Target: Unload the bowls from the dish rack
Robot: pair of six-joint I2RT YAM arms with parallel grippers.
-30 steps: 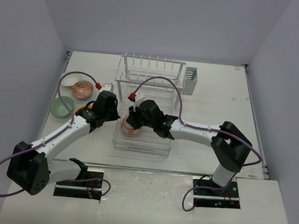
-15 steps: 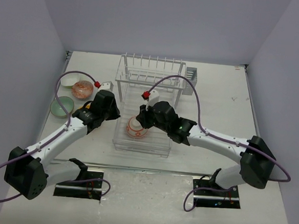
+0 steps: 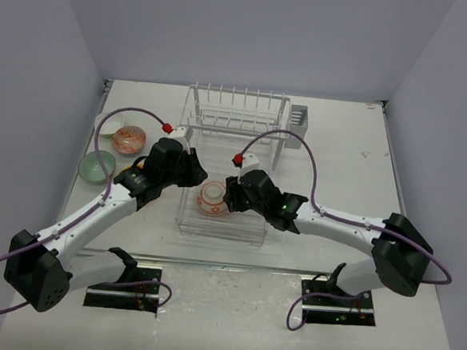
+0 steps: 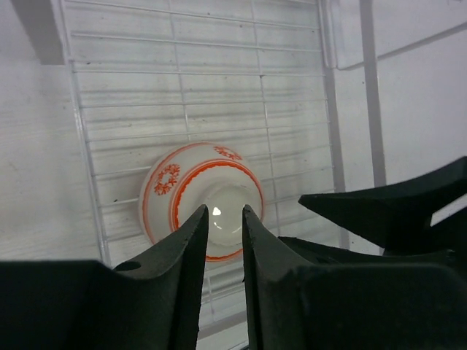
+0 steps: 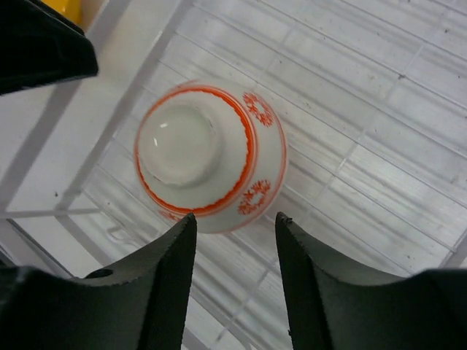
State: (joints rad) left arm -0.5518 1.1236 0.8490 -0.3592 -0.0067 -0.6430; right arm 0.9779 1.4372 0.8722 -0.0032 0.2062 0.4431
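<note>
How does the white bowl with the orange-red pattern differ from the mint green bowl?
The white bowl with the orange-red pattern carries rings and motifs; the mint green bowl is plain. The patterned bowl is turned foot up; the mint one sits mouth up. The patterned bowl lies on the white wire dish rack's lower tray; the mint one stands on the pale table, left of it. Both are small and round.

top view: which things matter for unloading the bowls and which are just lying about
Job: rack; upturned bowl on its lower tray; mint bowl, reddish bowl and pale bowl on the table left of it.
Lying about: grey holder on the rack's right end; purple cables.
</note>
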